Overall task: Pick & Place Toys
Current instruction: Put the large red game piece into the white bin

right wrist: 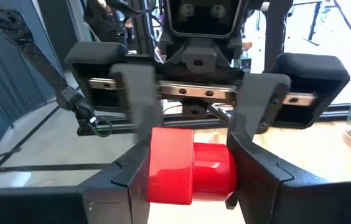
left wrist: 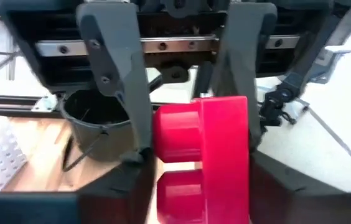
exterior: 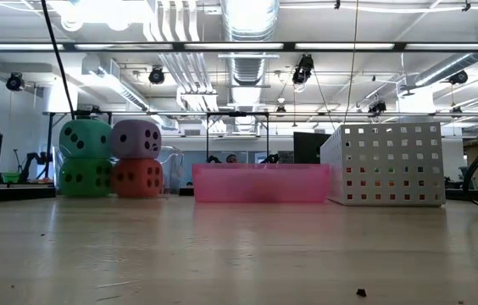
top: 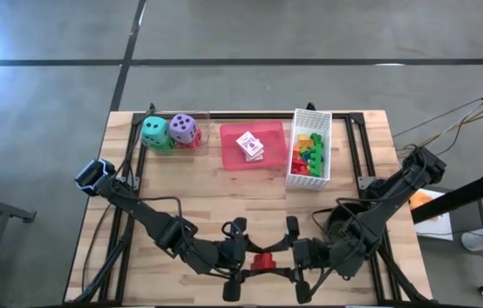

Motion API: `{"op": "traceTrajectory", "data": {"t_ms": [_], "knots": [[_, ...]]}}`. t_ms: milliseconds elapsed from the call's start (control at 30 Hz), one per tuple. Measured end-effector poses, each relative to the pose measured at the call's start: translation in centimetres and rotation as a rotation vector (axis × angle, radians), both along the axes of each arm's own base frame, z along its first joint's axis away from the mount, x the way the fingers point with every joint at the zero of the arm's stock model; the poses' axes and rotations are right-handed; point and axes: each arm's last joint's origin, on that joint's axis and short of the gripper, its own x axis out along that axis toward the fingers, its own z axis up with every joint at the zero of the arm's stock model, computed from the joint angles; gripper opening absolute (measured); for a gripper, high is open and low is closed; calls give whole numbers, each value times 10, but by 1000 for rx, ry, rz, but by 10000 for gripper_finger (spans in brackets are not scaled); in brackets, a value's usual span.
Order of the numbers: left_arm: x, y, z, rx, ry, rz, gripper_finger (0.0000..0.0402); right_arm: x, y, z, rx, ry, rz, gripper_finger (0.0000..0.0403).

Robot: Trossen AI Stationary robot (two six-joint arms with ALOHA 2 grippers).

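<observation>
A red plastic brick (top: 263,261) with round studs hangs in the air over the table's near edge, between my two grippers. My left gripper (top: 246,259) comes at it from the left and my right gripper (top: 283,257) from the right, both shut on it. At the far left, a teal die (exterior: 86,138) rests on a green die (exterior: 86,176), and a purple die (exterior: 136,138) on a red one (exterior: 137,178). Card packs (top: 250,145) lie in a pink tray (top: 267,158). Loose bricks (top: 307,154) fill the white basket (top: 325,128). My left gripper pinches the brick between its two fingers, one on the stud ends (left wrist: 162,193), the other on the flat underside (left wrist: 245,180). The fingers run about level, from the table's left. The brick is clear of the table. My right gripper pinches the same brick from the opposite side. One finger is on the flat underside (right wrist: 152,180) and the other on a stud's end (right wrist: 230,171). Its fingers run about level, from the table's right, facing the left gripper's fingers.
A black round pot (left wrist: 94,115) stands at the near right, under my right arm. The tray, the basket and the stacked dice line the far edge. Bare wood (top: 224,192) lies between them and the grippers.
</observation>
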Motion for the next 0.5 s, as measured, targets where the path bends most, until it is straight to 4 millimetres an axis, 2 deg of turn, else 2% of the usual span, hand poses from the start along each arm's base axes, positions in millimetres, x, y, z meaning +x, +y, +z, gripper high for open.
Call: {"op": "traceTrajectory", "data": {"t_ms": [133, 233, 300, 500], "knots": [[-1, 0, -2, 10, 23, -14, 307, 0, 0, 1, -19, 1, 12, 162], [-1, 1, -5, 3, 48, 6, 374, -1, -3, 2, -22, 12, 9, 162], [-2, 2, -6, -6, 68, 16, 388, -1, -6, 3, -8, 26, -3, 162], [-5, 3, -12, -6, 130, 44, 354, -2, -16, -1, 9, 95, -44, 162]]}}
